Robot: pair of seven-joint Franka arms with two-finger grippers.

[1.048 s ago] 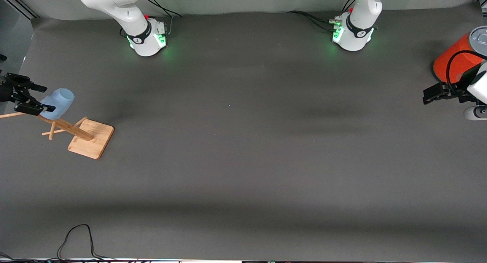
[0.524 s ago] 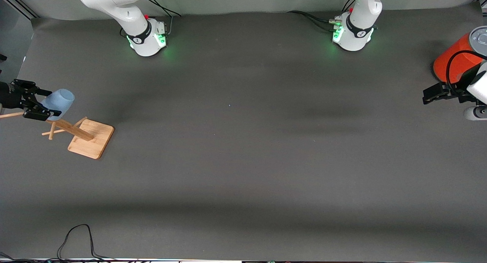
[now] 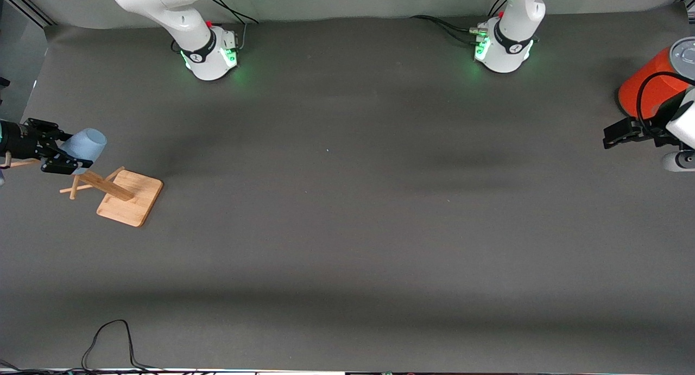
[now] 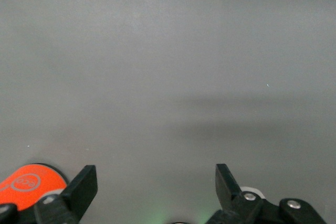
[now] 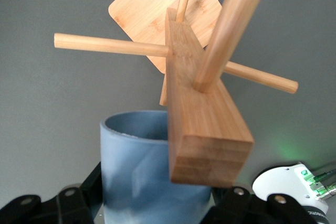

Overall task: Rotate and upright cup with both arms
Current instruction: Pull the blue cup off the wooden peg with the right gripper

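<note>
Front view | right jaws (image 3: pixel 61 152) clamped on cup (image 3: pixel 87 142) | left jaws (image 3: pixel 616 136) apart, waiting

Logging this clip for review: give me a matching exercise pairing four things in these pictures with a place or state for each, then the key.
Things:
1. small pale blue handleless cup
2. right gripper
3. left gripper
4. large orange cylinder with grey top

Places or states:
A. open, waiting at the left arm's end of the table
B. standing on the table beside the waiting arm
C. on a peg of the bamboo rack, tilted
D. fingers around the cup's base

Pairs: 1-C, 2-D, 3-A, 4-B
</note>
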